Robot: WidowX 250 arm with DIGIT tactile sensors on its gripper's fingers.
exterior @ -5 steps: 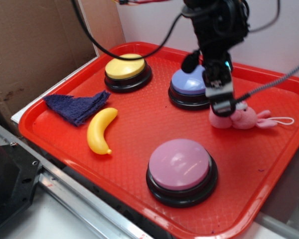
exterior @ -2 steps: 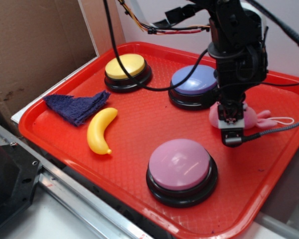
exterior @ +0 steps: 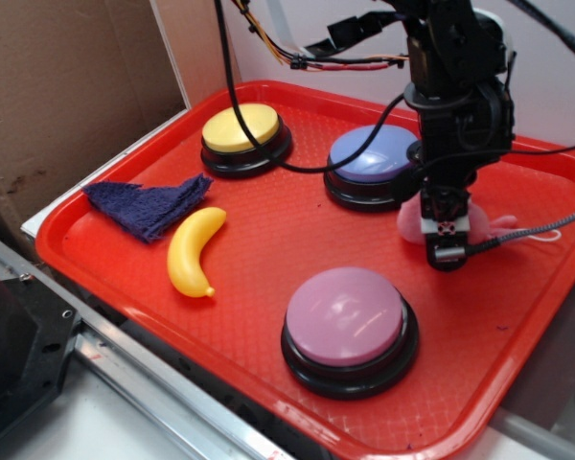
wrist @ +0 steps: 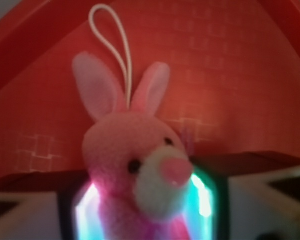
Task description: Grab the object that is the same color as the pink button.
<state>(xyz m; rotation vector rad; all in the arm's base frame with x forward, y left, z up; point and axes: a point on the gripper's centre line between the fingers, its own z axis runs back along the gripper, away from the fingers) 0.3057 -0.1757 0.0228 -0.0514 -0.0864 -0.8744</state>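
Sitting at the tray's (exterior: 125, 278) right side, the pink bunny (wrist: 135, 165) was between the gripper's (exterior: 444, 247) jaws; whether they squeezed it was unclear.

A red tray (exterior: 268, 230) is seen on a pale surface. On it, a yellow button (exterior: 241, 129) is set at the far left and a lavender-blue button (exterior: 369, 158) to its right. A dark blue cloth (exterior: 146, 204) is laid at the left edge, with a yellow banana (exterior: 192, 251) just beside it, nearer. Brown cardboard (exterior: 67, 96) is stood at the left.

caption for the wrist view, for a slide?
Wrist view: pink plush bunny sits between the gripper fingers, ears and white loop cord pointing up over the red tray.
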